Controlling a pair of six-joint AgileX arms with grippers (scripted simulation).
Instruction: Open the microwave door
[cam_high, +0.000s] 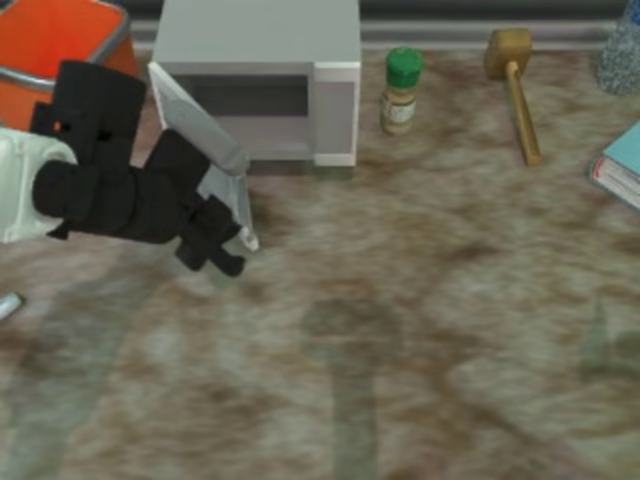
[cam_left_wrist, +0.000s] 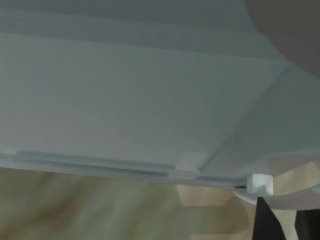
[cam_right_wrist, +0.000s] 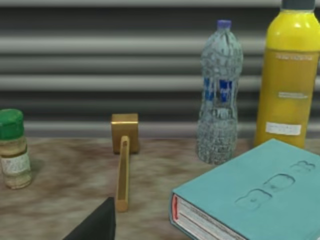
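Top view: the boxy white-grey microwave (cam_high: 262, 75) sits at the back of the mottled brown worktop (cam_high: 420, 340), left of centre, cavity facing me. Its flat white-framed microwave door (cam_high: 205, 150) is already swung well out, hinged at the left and angled forward slightly towards the right; its free edge with the handle ends at the front. My left gripper (cam_high: 222, 250) is right at that free edge, just in front of the door's outer end, its black fingers (cam_high: 232, 265) pointing towards the right front. I cannot tell how far apart the fingers are or whether they hold the handle. The left arm is the only one near; the right gripper is not seen here. An orange bin (cam_high: 60, 50) stands just left of the microwave.

Left wrist view: the door's pale panel fills the view, very close; a small white handle end (cam_left_wrist: 261, 184) shows near a dark finger (cam_left_wrist: 267, 222). Contact is unclear.

Right wrist view: right arm parked at the right, facing a wooden mallet (cam_right_wrist: 122, 165), a teal book (cam_right_wrist: 250, 200) and bottles.

Judgement: the door lies left-rear of the gripper, so further opening means sweeping leftward about the hinge.
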